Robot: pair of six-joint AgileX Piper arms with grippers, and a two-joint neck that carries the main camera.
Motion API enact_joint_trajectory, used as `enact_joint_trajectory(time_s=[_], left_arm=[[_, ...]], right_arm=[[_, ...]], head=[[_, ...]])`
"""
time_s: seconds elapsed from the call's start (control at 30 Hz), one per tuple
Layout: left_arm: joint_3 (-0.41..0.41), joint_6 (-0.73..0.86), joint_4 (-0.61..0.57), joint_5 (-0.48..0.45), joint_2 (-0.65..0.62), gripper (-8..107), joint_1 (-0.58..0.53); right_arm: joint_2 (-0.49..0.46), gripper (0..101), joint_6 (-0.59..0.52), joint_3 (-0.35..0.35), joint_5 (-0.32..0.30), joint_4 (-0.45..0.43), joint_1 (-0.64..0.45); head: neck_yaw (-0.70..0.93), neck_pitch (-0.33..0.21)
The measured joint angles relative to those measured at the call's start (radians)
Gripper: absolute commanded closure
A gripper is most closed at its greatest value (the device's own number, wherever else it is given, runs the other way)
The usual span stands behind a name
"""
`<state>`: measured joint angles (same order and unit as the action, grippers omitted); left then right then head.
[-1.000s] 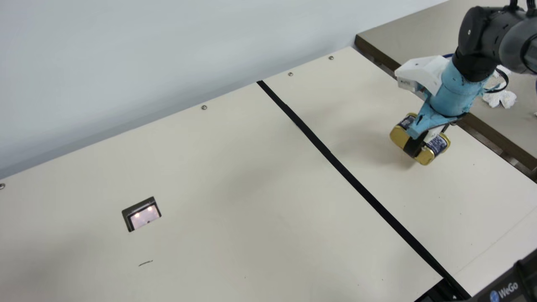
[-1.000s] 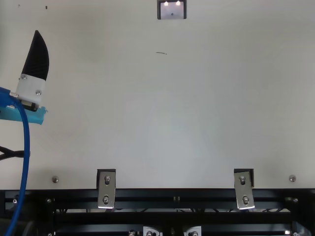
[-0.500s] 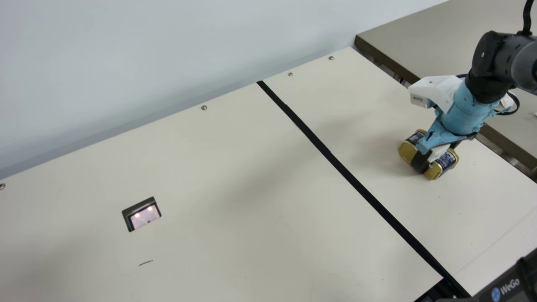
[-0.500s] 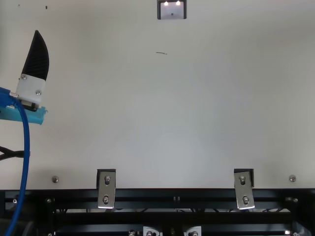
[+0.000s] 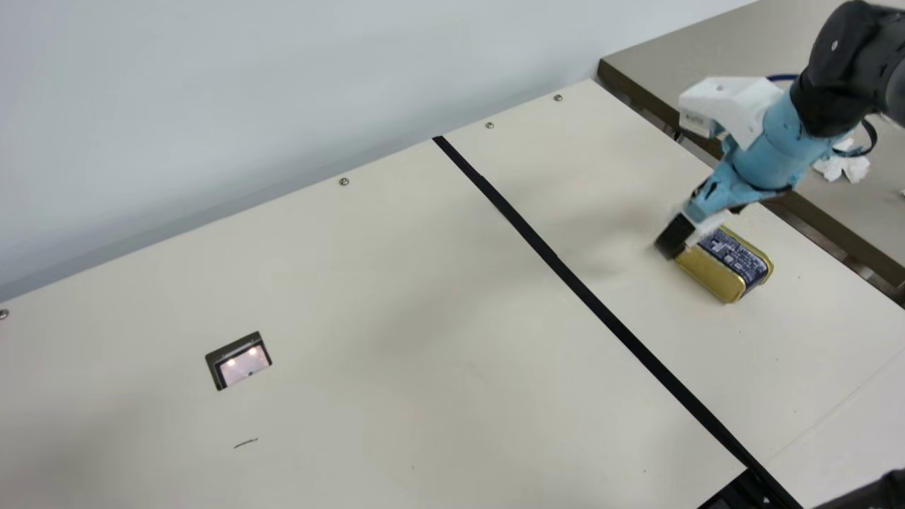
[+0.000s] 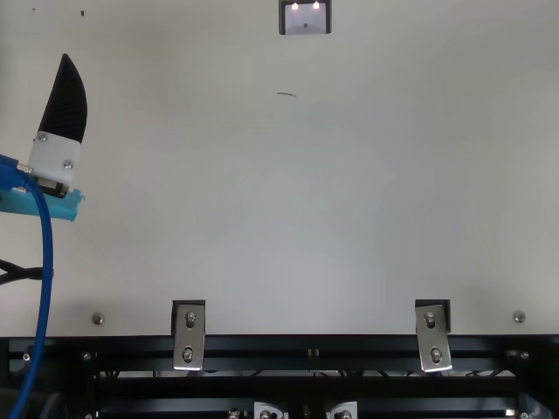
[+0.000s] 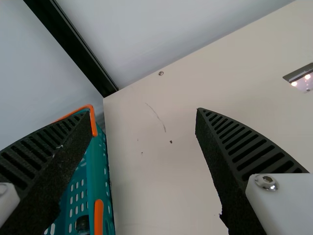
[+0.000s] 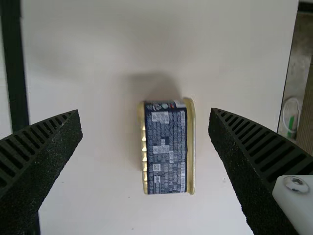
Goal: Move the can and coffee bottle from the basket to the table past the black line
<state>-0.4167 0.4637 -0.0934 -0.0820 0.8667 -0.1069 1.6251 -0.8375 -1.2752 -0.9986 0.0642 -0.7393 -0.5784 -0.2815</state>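
Main view put the can (image 5: 732,260) on its side on the tabletop (image 5: 438,297), past the black line (image 5: 608,311), label facing up and a gold face to one side. My right hand (image 5: 680,235) was just above and beside it. Through the right wrist view, I saw that hand spread, with the can between the fingers and a gap on either side. From the top view, my left hand (image 6: 65,100) was over the tabletop, well apart from the can; its wrist view showed its fingers wide apart, near a teal basket (image 7: 100,169) with orange trim. Something dark was inside the basket, too little visible to identify.
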Motion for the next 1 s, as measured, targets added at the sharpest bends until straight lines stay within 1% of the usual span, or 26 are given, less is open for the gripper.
enact_joint_trajectory(time_s=[0.2, 0.3, 0.4, 0.5, 0.6, 0.77, 0.87, 1.0], left_arm=[[0.0, 0.0, 0.0, 0.0, 0.0, 9, 0.0], [0.0, 0.0, 0.0, 0.0, 0.0, 9, 0.0], [0.0, 0.0, 0.0, 0.0, 0.0, 9, 0.0], [0.0, 0.0, 0.0, 0.0, 0.0, 9, 0.0], [0.0, 0.0, 0.0, 0.0, 0.0, 9, 0.0], [0.0, 0.0, 0.0, 0.0, 0.0, 9, 0.0], [0.0, 0.0, 0.0, 0.0, 0.0, 9, 0.0], [0.0, 0.0, 0.0, 0.0, 0.0, 9, 0.0]], right_arm=[[-0.059, 0, -0.019, -0.052, -0.048, 0.132, 0.045], [-0.084, 0, -0.025, -0.08, -0.095, 0.232, 0.055], [-0.104, 0, -0.027, -0.103, -0.154, 0.336, 0.062], [-0.126, 0, -0.029, -0.108, -0.208, 0.421, 0.069], [-0.157, 0, -0.029, -0.063, -0.22, 0.52, 0.106], [-0.217, 0, -0.028, 0.032, -0.221, 0.628, 0.17], [-0.256, 0, -0.019, 0.078, -0.222, 0.682, 0.211], [-0.315, 0, 0.003, 0.131, -0.221, 0.732, 0.266]], head=[[0.0, 0.0], [0.0, 0.0], [0.0, 0.0], [0.0, 0.0], [0.0, 0.0], [0.0, 0.0], [0.0, 0.0], [0.0, 0.0]])
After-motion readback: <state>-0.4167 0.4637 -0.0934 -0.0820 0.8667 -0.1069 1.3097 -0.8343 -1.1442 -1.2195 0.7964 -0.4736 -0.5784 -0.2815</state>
